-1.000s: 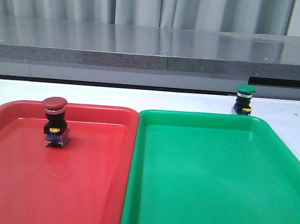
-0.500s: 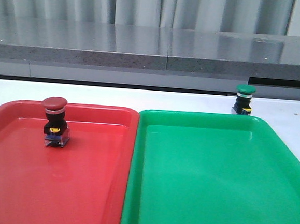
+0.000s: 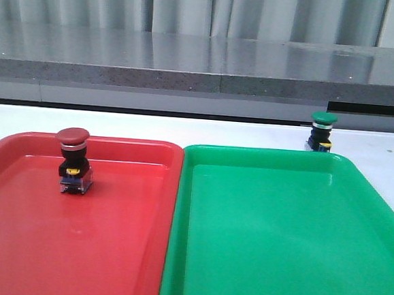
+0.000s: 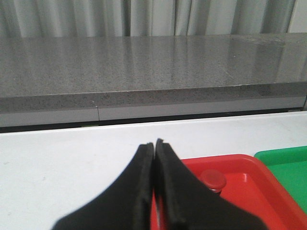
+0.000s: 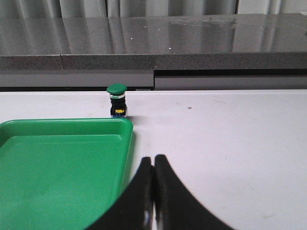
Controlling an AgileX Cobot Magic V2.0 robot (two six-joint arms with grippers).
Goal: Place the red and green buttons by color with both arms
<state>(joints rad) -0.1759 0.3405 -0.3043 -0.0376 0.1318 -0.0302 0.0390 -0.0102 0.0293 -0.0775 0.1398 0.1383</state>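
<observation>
The red button (image 3: 71, 159) stands upright inside the red tray (image 3: 12, 242), near its far left part; its cap also shows in the left wrist view (image 4: 213, 178). The green button (image 3: 322, 132) stands upright on the white table just beyond the green tray's (image 3: 271, 249) far right corner; it also shows in the right wrist view (image 5: 117, 100). Neither arm shows in the front view. My left gripper (image 4: 154, 143) is shut and empty, near the red tray's edge. My right gripper (image 5: 153, 159) is shut and empty, beside the green tray (image 5: 57, 167).
The two trays lie side by side and fill the near table. A grey stone ledge (image 3: 203, 73) runs along the far edge of the white table (image 3: 185, 129), with grey curtains behind it.
</observation>
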